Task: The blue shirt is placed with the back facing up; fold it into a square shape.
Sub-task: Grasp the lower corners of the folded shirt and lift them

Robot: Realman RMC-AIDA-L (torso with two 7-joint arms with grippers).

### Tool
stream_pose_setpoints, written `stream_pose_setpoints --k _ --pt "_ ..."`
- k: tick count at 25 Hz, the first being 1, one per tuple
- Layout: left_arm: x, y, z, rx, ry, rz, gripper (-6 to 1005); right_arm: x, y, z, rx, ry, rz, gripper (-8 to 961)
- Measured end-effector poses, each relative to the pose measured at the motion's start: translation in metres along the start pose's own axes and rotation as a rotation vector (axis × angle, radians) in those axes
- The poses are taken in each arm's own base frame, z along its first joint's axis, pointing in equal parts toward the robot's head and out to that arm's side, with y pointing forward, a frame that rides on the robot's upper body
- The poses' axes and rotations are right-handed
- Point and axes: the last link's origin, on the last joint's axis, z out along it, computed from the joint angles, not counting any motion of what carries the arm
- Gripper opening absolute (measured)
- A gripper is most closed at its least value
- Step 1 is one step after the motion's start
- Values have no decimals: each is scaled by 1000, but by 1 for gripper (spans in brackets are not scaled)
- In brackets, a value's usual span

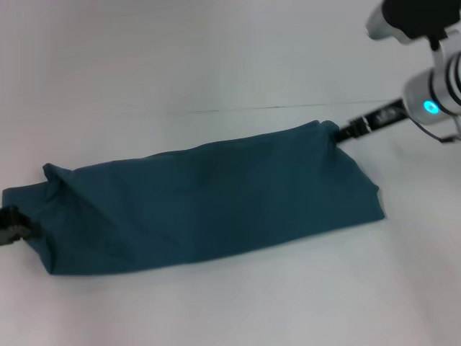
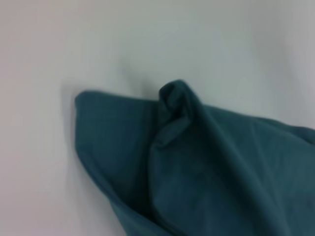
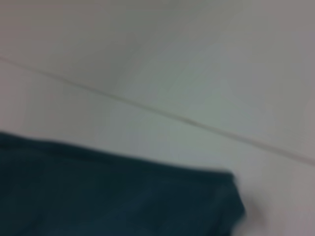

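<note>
- Blue shirt lies as a long folded band across the white table, running from near left to far right, plain side up.
- Left gripper sits at the band's left end, against the fabric; cannot tell how far its fingers are parted.
- Right gripper meets the far right corner, where the cloth bunches at its tip; cannot tell whether it is holding the shirt.
- Left wrist view: a raised fabric peak over a flat corner.
</note>
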Motion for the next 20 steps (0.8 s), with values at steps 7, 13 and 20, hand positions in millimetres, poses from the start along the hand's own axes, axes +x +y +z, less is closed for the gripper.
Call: stream_pose_setpoints --k 7,13,20 --pt "5 3 -8 -19 -6 53 28 41 -11 -4 -8 143 109 928" --pt "14 12 -12 -39 -9 88 28 66 -13 -1 -33 190 160 928" --pt "20 15 -16 -38 -4 99 28 82 -11 -1 -101 188 212 928"
